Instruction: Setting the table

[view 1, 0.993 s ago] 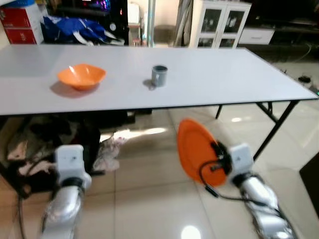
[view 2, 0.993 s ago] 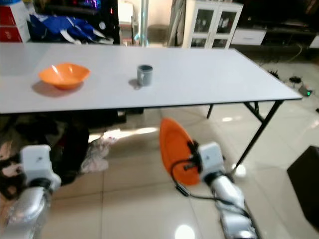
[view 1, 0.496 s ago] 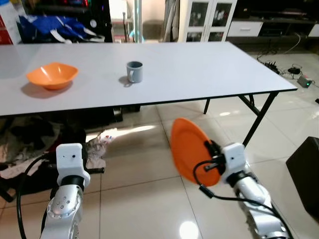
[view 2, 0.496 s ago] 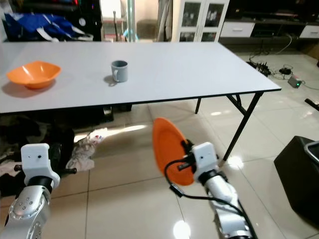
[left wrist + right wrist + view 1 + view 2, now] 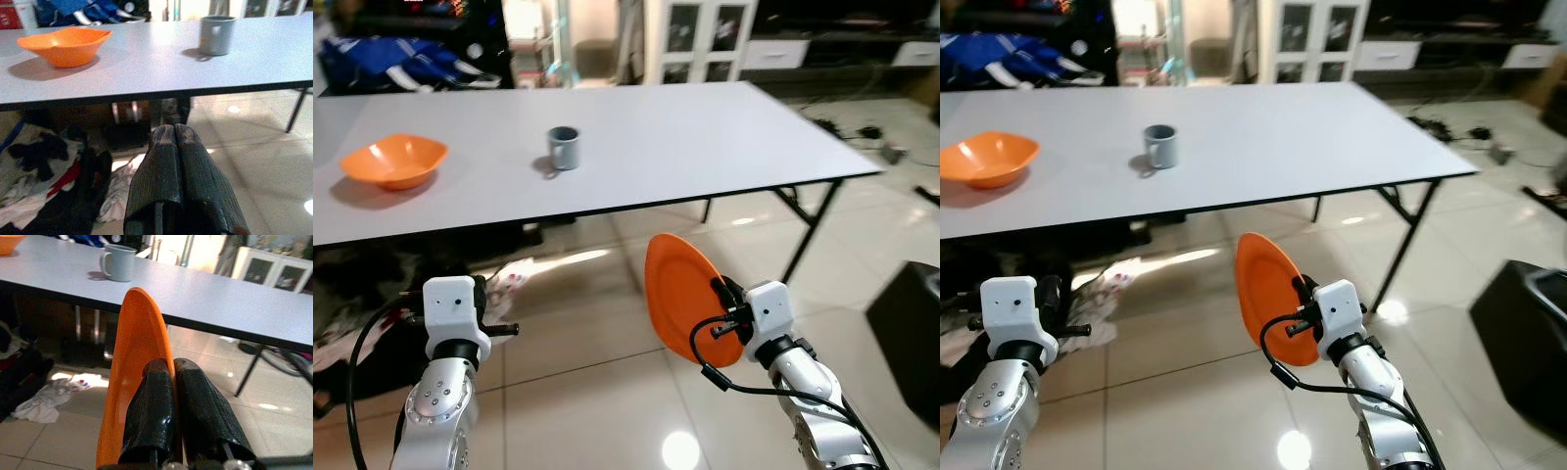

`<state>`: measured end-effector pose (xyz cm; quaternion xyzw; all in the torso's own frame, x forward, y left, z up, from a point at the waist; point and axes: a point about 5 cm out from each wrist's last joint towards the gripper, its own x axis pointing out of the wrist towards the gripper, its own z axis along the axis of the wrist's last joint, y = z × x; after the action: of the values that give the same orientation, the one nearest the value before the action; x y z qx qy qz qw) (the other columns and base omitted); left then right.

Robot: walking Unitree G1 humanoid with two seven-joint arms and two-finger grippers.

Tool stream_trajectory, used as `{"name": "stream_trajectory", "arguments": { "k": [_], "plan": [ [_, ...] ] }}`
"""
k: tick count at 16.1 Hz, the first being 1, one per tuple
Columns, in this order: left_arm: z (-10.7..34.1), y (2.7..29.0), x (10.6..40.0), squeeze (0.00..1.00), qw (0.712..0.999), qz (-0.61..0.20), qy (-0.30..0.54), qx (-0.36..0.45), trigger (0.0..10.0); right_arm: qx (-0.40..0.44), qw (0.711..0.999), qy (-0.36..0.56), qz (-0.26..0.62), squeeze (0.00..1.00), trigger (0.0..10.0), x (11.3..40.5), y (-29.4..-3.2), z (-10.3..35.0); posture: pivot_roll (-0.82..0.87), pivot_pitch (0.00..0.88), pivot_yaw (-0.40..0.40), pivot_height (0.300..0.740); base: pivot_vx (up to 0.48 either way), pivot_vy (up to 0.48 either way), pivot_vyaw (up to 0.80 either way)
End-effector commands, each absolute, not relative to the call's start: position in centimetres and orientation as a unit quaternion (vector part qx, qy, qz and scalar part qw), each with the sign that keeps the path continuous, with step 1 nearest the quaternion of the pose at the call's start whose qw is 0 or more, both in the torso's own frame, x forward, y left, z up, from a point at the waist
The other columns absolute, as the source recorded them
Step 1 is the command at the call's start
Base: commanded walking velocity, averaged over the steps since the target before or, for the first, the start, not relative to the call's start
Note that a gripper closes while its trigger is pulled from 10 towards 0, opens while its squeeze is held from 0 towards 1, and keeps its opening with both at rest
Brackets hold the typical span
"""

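In the left eye view, the right gripper (image 5: 722, 315) is holding an orange plate (image 5: 680, 299) on edge, its fingers clamped on the plate's rim, in front of the robot and short of the near edge of the white table (image 5: 705, 137). Ahead of this gripper and to its left, a grey mug (image 5: 563, 148) is standing upright on the table, and farther left an orange bowl (image 5: 393, 161) is sitting well apart from the mug. The left gripper (image 5: 506, 331) is held a little above table height, with a pile of clothes (image 5: 372, 294) lying on the tiled floor (image 5: 587, 392) just beyond it under the table.

The right eye view is showing the same layout, with a dark box (image 5: 1528, 333) standing on the floor off to the right gripper's right.

In the left wrist view, the left gripper's two fingers (image 5: 164, 176) are pressing together with nothing between them; the bowl and mug are sitting beyond them.

In the right wrist view, the fingers (image 5: 151, 416) are pinching the plate, which is standing nearly upright, with the mug beyond it on the table.
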<state>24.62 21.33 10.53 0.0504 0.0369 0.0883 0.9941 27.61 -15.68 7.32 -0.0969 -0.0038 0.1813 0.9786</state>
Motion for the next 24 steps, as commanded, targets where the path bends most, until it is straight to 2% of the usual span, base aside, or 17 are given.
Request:
{"name": "stream_trajectory", "arguments": {
  "k": [1, 8, 13, 17, 19, 24],
  "plan": [
    [11.1, 21.4, 24.7, 0.00, 0.994, 0.089, 0.027, 0.051, 10.0, -0.101, 0.977, -0.033, 0.184, 0.00, 0.0, 28.3, -15.5, 8.5, 0.02, 0.000, -0.035, 0.736, 0.458, 0.000, 0.00],
    [11.4, 20.6, 24.7, 0.00, 0.996, 0.075, 0.013, 0.045, 10.0, -0.103, 0.974, -0.049, 0.197, 0.00, 0.0, 28.5, -15.1, 9.4, 0.02, 0.000, -0.040, 0.736, 0.456, 0.000, 0.00],
    [11.7, 20.4, 24.9, 0.00, 0.996, 0.070, 0.006, 0.056, 10.0, -0.112, 0.970, -0.078, 0.200, 0.00, 0.0, 29.0, -14.9, 11.1, 0.01, 0.000, -0.035, 0.736, 0.000, 0.000, 0.00],
    [12.3, 20.1, 25.5, 0.00, 0.996, 0.060, -0.006, 0.065, 10.0, -0.085, 0.948, -0.159, 0.262, 0.00, 0.0, 30.6, -11.7, 16.6, 0.01, 0.000, -0.020, 0.736, 0.000, 0.000, 0.00],
    [12.5, 19.5, 25.9, 0.00, 0.997, 0.042, -0.012, 0.066, 10.0, -0.051, 0.916, -0.207, 0.341, 0.00, 0.0, 31.4, -8.3, 20.7, 0.02, 0.000, -0.017, 0.736, 0.000, 0.000, 0.00],
    [13.4, 18.6, 26.9, 0.00, 0.997, 0.023, -0.027, 0.069, 10.0, 0.044, 0.900, -0.229, 0.368, 0.00, 0.0, 33.6, -4.4, 24.7, 0.04, 0.000, -0.028, 0.736, 0.000, 0.000, 0.00]
  ]
}}
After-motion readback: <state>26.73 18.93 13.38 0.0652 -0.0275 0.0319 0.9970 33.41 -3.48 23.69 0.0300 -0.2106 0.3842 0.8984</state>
